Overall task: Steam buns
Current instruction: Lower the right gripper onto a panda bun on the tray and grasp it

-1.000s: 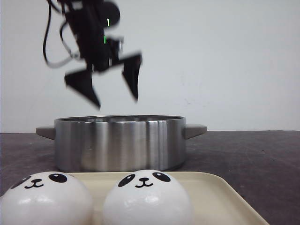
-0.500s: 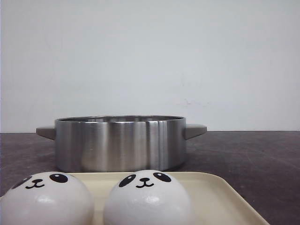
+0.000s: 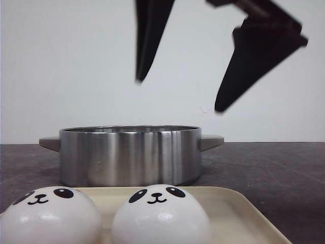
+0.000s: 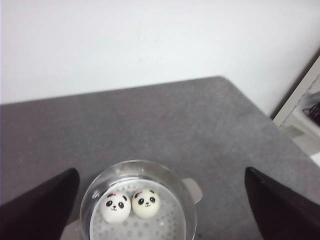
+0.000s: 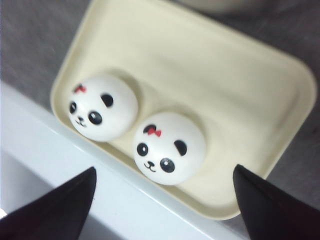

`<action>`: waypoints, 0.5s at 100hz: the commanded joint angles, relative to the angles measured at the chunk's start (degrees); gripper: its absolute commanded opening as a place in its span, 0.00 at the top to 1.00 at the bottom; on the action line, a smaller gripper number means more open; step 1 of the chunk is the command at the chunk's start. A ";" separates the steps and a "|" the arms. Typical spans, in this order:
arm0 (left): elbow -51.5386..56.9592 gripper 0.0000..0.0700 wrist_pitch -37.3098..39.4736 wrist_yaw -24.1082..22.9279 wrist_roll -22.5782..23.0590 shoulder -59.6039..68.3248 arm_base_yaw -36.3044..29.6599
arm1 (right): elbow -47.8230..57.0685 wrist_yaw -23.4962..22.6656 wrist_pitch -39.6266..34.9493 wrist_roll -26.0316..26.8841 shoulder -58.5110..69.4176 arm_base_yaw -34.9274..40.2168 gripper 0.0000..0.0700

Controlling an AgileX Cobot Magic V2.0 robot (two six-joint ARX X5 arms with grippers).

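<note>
1. Near the counter's (image 3: pixel 284 168) front-left corner, a cream tray (image 3: pixel 238 208) carries two panda buns: the left tray bun (image 3: pixel 51 216) at the frame's edge and the right tray bun (image 3: pixel 160 213) just beside it, both resting free and facing front.
2. Behind the tray, toward the counter's far edge, stands the steel pot (image 3: pixel 129 155) — the left wrist view shows two more buns, the pot's left bun (image 4: pixel 115 207) and the pot's right bun (image 4: pixel 145 203), side by side on its perforated steamer plate (image 4: pixel 150 227).
3. The left gripper (image 4: pixel 160 200) hangs high over the pot, spread wide and empty.
4. Half a second ago nothing showed above the pot; now the right gripper (image 3: pixel 177 96) fills the upper front view — fingers well apart, holding nothing, above the tray.
</note>
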 commanded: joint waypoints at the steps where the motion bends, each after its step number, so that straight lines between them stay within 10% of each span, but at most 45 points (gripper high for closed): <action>1: 1.11 0.09 0.35 -0.17 0.26 -0.50 -0.33 | 0.66 -0.55 0.13 1.81 2.43 1.18 0.21; 50: 1.11 0.09 -0.83 -0.13 0.33 -3.76 -0.33 | 0.66 -4.59 5.64 2.14 14.86 1.27 0.23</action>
